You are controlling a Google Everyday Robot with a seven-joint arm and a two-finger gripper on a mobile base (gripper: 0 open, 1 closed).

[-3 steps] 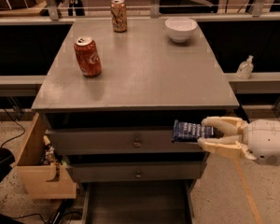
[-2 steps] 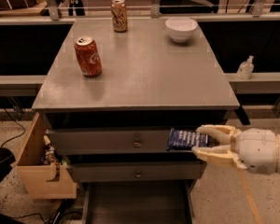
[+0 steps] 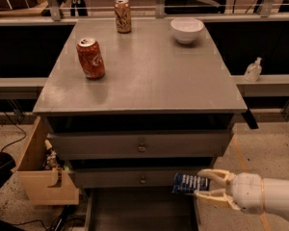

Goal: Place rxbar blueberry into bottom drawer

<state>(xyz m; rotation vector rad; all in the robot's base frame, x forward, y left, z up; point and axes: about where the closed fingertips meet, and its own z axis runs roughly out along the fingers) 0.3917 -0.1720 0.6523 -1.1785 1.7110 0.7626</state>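
Observation:
The rxbar blueberry [image 3: 189,182], a flat dark-blue wrapper with white stripes, is held level in my gripper [image 3: 198,183] at the lower right. The cream fingers [image 3: 216,174] are shut on the bar's right end. The bar hangs in front of the lower knobbed drawer, just above the right rear part of the open bottom drawer [image 3: 139,213], whose dark grey tray is pulled out at the bottom of the grey cabinet [image 3: 144,76].
A red soda can [image 3: 90,57], a tan can [image 3: 123,15] and a white bowl [image 3: 187,30] stand on the cabinet top. A wooden box [image 3: 43,174] hangs at the cabinet's left side. A sanitizer bottle [image 3: 253,70] stands on the right ledge.
My gripper with the bar has moved down and slightly left, from level with the upper knobbed drawer to just above the open bottom drawer.

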